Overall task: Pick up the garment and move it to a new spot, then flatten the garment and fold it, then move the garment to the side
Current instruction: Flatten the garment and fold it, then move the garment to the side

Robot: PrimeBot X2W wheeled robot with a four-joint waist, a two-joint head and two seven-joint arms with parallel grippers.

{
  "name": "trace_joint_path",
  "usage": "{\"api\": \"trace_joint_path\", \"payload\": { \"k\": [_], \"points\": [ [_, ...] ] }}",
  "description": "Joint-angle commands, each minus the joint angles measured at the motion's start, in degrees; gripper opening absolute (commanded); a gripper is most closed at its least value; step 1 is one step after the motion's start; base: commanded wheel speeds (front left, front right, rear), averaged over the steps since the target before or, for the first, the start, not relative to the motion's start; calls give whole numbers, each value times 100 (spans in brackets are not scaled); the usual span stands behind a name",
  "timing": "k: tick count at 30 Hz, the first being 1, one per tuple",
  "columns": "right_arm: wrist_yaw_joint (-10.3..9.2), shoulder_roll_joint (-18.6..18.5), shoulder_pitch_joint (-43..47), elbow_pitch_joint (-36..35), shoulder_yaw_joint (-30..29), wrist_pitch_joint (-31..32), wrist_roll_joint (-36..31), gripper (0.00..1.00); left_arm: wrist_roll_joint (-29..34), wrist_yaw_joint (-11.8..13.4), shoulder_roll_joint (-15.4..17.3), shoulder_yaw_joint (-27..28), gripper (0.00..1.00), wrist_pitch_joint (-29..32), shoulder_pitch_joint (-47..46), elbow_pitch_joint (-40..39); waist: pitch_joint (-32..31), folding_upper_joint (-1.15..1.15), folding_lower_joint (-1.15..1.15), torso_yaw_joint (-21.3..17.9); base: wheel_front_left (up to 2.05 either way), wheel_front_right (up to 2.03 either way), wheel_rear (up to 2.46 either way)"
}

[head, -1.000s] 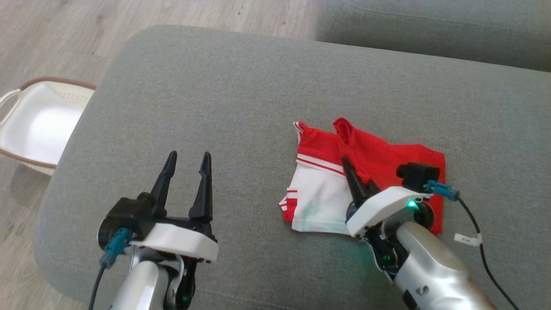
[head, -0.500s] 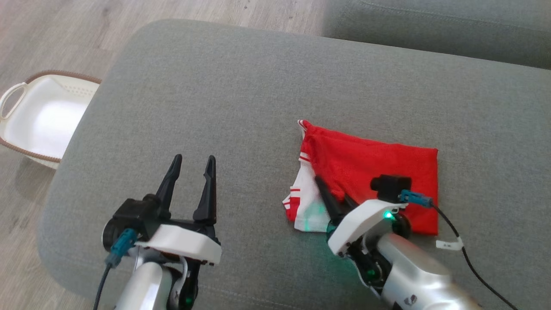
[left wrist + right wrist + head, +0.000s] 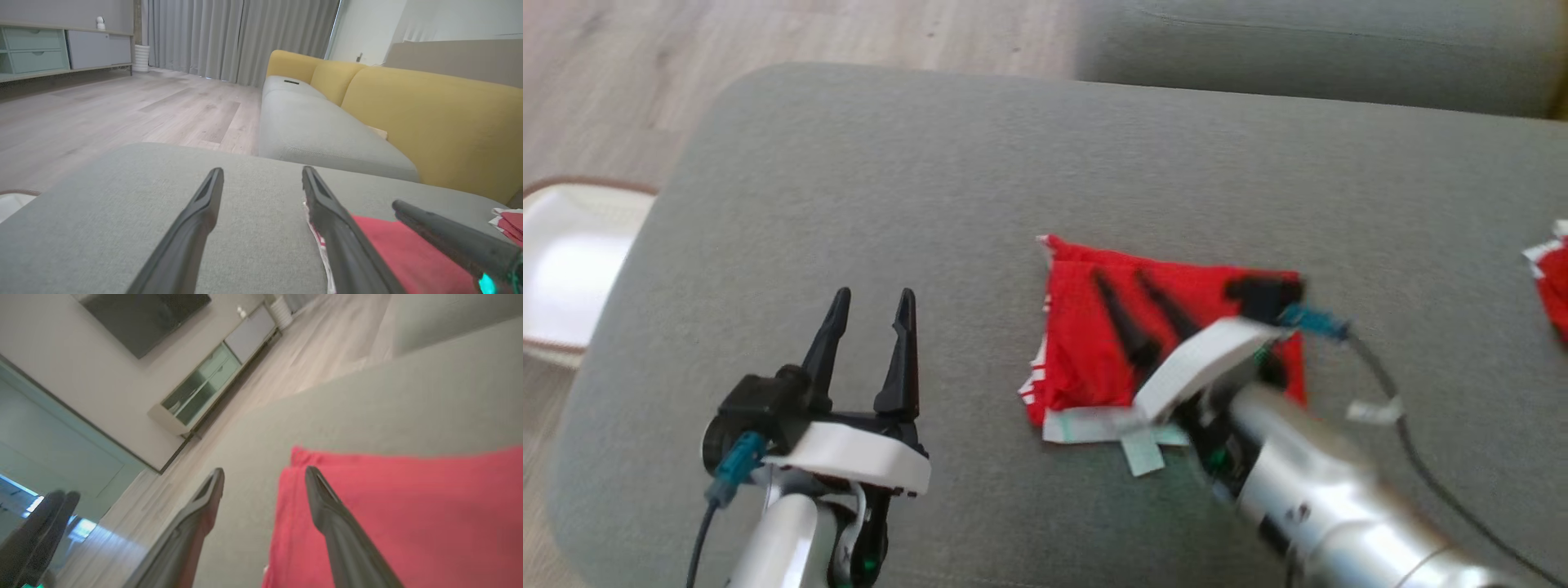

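The garment (image 3: 1078, 327) lies folded on the grey cushion (image 3: 980, 180), red side up, with a white strip along its near edge. My right gripper (image 3: 1127, 284) hovers open just above its left part, with nothing between the fingers. In the right wrist view the right gripper (image 3: 264, 473) straddles the left edge of the garment (image 3: 408, 514). My left gripper (image 3: 874, 296) stands open and empty over bare cushion, left of the garment. In the left wrist view the left gripper (image 3: 262, 171) points across the cushion, with the garment (image 3: 392, 249) at its right.
A white basket (image 3: 564, 269) sits on the wooden floor off the cushion's left edge. Another red and white cloth (image 3: 1553, 282) lies at the far right. A yellow-backed sofa (image 3: 429, 110) runs beyond the cushion.
My right gripper carried the red layer leftward over the white part, then opened and let go. The head camera has shifted; the left arm has barely moved.
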Motion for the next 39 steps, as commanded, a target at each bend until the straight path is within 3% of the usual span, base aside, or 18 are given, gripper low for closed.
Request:
{"api": "trace_joint_path", "payload": {
  "k": [1,6,11,15,19,24,39],
  "points": [
    [39,88,-271,-60,-244,-78,-287,100,32,16,9,241,100,-34,-155,-255,-27,0,0,-182,0,0,0],
    [39,75,-223,62,-1771,-80,-2098,100,79,49,9,313,100,-34,-176,-420,-26,0,0,-576,0,0,0],
    [39,19,613,-965,-3358,-81,-4048,100,104,69,9,365,100,-34,-217,-536,-10,0,0,-866,0,0,0],
    [39,59,1343,-1715,-4179,-81,-4887,100,111,105,9,371,100,-34,-238,-601,36,0,0,-1001,0,0,0],
    [39,83,1821,-2349,-4526,-81,-5274,100,120,116,9,383,100,-34,-191,-635,88,0,0,-1072,0,0,0],
    [39,86,2237,-2768,-4599,-82,-5169,100,112,94,9,361,100,-34,-84,-569,109,0,0,-1096,0,0,0],
    [39,88,2286,-2681,-4646,158,-5243,100,83,38,9,229,100,-34,-187,-523,288,0,0,-908,0,0,0]
  ]
}}
